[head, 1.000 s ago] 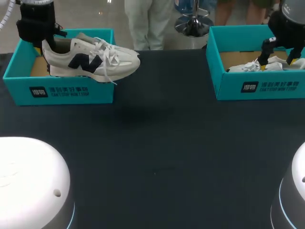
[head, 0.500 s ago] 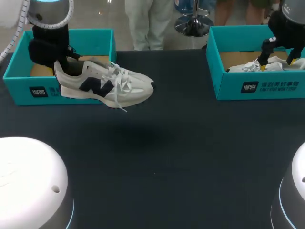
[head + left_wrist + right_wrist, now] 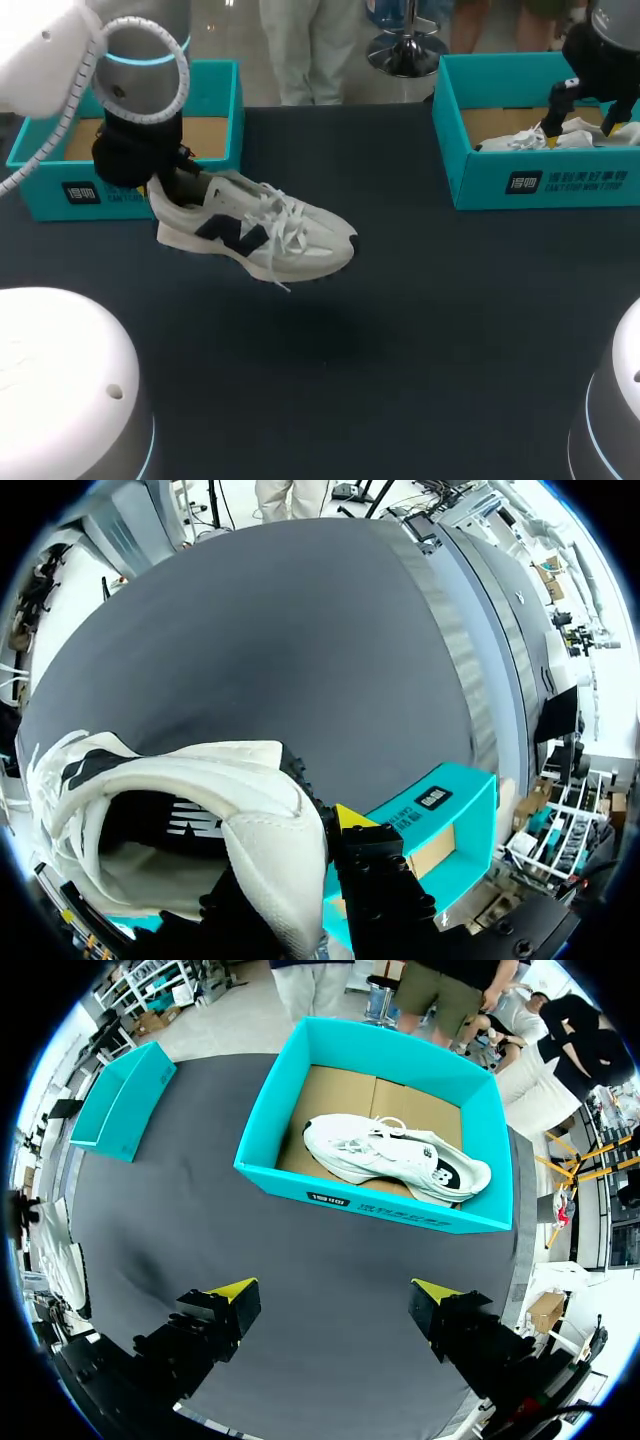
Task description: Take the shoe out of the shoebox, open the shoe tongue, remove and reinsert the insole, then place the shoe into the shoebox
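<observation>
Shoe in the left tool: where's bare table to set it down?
Bare table between the boxes and in front of them, including under the shoe. Crowded at the far corners: left box, right box with second shoe.

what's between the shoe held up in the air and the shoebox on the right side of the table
Nothing. In the head view, only bare dark table lies between the shoe and the right shoebox.

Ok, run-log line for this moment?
left gripper: shut on shoe | shoe: airborne over table, outside left shoebox | right gripper: open near right shoebox
</observation>
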Controlling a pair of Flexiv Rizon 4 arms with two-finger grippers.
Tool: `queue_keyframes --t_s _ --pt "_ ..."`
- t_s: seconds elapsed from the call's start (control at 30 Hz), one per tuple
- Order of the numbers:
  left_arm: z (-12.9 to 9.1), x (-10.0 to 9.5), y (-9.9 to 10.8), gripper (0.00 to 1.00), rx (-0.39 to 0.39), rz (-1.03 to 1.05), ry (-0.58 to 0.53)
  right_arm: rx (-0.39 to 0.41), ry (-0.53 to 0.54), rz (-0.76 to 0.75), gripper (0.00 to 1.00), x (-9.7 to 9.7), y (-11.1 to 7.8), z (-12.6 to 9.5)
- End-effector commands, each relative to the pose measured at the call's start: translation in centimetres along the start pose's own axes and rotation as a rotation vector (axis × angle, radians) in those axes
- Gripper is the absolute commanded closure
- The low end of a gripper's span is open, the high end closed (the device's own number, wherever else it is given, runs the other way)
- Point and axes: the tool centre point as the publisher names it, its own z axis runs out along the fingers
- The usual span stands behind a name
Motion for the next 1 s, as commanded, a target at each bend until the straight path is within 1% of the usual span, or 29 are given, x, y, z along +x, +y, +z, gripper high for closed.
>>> queue_keyframes --t_s 0.03,0.3,0.5,0.67,0.73,1.0 --pt "0.0 -1.7 -1.0 1.0 -0.081 0.025 0.008 0.001 -0.001 0.0 0.0 0.0 0.1 0.0" --pt "0.7 -4.4 -1.5 1.0 -0.081 0.028 0.001 0.001 -0.001 0.0 0.0 0.0 0.1 0.0" --pt "2.2 -6.3 -1.2 1.0 -0.066 0.014 0.009 0.001 -0.001 0.0 0.0 0.0 0.1 0.0" --pt "3.0 -7.5 -1.1 1.0 -0.058 -0.025 0.032 0.001 -0.001 0.0 0.0 0.0 0.1 0.0" --pt "3.3 -7.8 -1.0 1.0 -0.044 -0.037 0.038 0.001 -0.001 0.0 0.0 0.0 0.1 0.0" --pt "5.2 -9.0 -0.6 1.0 -0.006 -0.045 0.032 0.001 -0.001 0.0 0.0 0.0 0.1 0.0"
